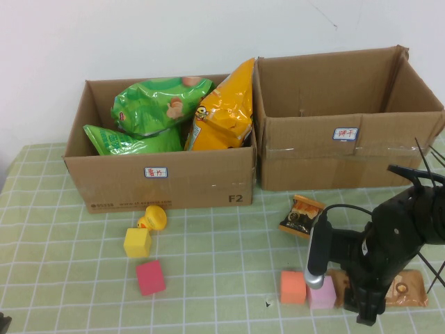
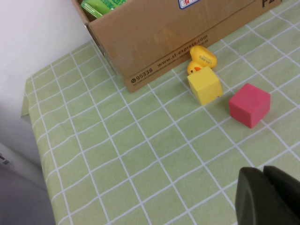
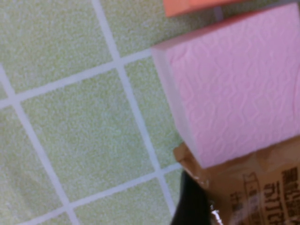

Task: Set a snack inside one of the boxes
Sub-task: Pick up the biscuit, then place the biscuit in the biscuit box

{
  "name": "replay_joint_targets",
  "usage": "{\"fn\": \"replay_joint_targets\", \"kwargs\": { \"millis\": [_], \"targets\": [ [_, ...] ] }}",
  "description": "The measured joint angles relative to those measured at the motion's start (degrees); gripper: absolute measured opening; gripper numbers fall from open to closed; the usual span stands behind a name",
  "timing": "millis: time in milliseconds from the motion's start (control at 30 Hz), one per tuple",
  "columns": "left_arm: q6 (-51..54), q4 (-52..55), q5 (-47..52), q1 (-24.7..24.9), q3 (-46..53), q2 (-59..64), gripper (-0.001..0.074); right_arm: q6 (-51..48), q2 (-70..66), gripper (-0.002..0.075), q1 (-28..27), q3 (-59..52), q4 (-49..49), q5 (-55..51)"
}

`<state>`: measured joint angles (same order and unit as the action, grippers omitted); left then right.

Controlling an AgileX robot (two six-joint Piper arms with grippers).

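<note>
1. Snack packet (image 1: 407,289), brown wrapper, flat on the checked cloth, touching the pink block (image 1: 322,295); not yet lifted.
2. My right gripper (image 1: 367,314) is low over it; I cannot tell its opening or hold.
3. My left gripper (image 2: 267,197) is parked, fingers together, empty.
4. Right-hand cardboard box (image 1: 348,149) looks empty; pick, carry and drop remain.
</note>
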<state>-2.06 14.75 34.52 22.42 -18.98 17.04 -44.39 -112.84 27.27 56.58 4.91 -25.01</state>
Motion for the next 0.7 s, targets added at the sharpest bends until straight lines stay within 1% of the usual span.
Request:
{"fn": "replay_joint_targets", "kwargs": {
  "millis": [133,267,533,700],
  "targets": [
    [0.00,0.00,0.00,0.00,0.00,0.00,-0.0001,0.82,0.00,0.0482,0.07,0.15,0.92,-0.45],
    [0.00,0.00,0.00,0.00,0.00,0.00,-0.0001,5.10,-0.40,0.0481,0.46,1.17,5.02,-2.44],
    [0.24,0.00,0.00,0.00,0.00,0.00,-0.0001,20.71,-1.50,0.0480,0.46,8.27,17.07,-12.49],
    [0.37,0.00,0.00,0.00,0.00,0.00,-0.0001,33.13,-1.50,0.0480,0.46,14.32,26.20,-18.73]
  ]
}}
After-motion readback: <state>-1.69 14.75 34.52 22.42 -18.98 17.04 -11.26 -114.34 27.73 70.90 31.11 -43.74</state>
